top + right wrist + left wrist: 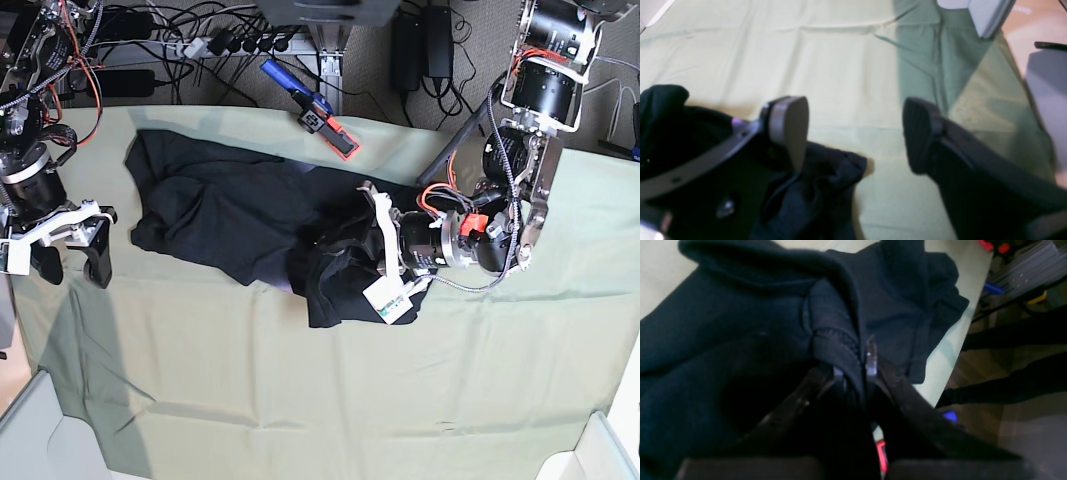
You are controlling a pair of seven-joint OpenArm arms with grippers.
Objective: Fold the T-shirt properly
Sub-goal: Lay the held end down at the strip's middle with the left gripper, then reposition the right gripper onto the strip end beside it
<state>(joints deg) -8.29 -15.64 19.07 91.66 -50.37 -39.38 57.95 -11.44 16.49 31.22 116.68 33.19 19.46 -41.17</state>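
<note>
Right tool: my right tool (pixel 68 246) hangs spread wide and empty at the surface's edge, fingers pointing down at the pale green cloth-covered surface (pixel 846 66).
Shirt: the crumpled black soft-fabric T-shirt (pixel 235 215) lies bunched mid-surface, long axis running across from my right tool towards my left — its near corner sits just beside my right tool in the right wrist view.
Left tool: my left tool (pixel 855 368) is pressed together on a hemmed fold of the shirt, arm reaching in low and sideways.
Nearer arm: left — it holds the shirt; I judge the right must reach in for the free end.
</note>
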